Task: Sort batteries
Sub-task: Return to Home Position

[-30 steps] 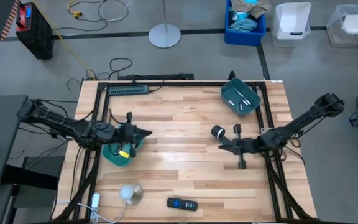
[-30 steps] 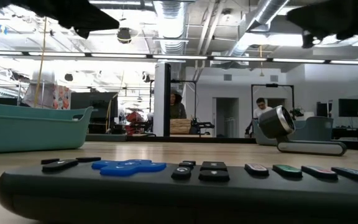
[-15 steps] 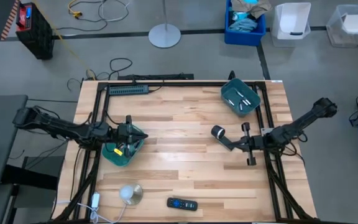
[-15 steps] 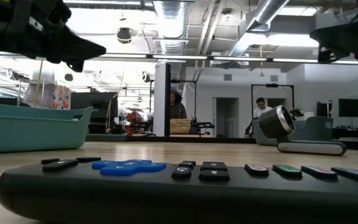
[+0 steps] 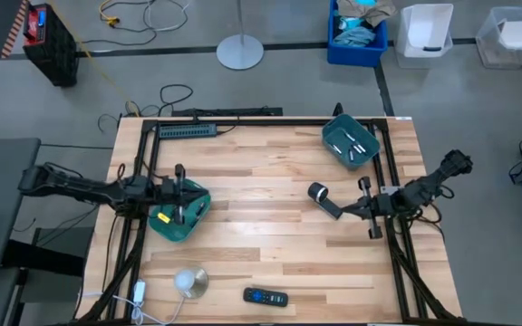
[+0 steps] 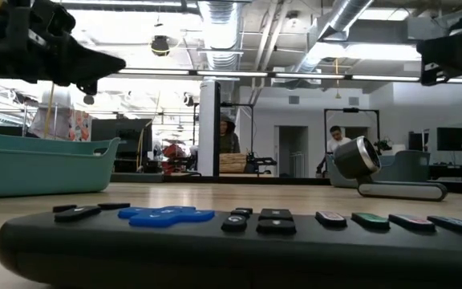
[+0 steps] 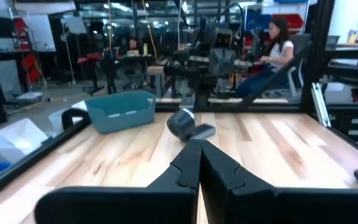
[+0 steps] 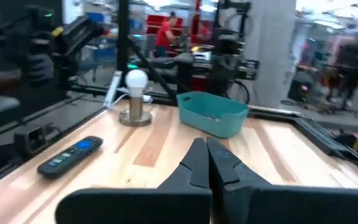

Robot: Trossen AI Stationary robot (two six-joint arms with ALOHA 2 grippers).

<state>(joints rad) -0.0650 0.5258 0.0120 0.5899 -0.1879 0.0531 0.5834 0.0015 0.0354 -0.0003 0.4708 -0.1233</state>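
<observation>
Silvery batteries (image 5: 352, 145) lie in the teal bin (image 5: 333, 128) at the table's (image 5: 261, 199) far right corner. Left gripper (image 7: 199, 149), pinched shut, hangs over the green bin (image 5: 189, 232); right gripper (image 8: 202, 146), near the right edge, is closed also.

From my left wrist cam I'm looking past the left gripper (image 7: 199, 146), jaws pressed together, down the wooden bench (image 7: 278, 149) at a dark cylinder (image 7: 188, 123) lying mid-bench, a teal bin (image 7: 122, 111) near it, the other arm (image 7: 219, 59) behind and a person (image 7: 277, 46) seated beyond.
</observation>
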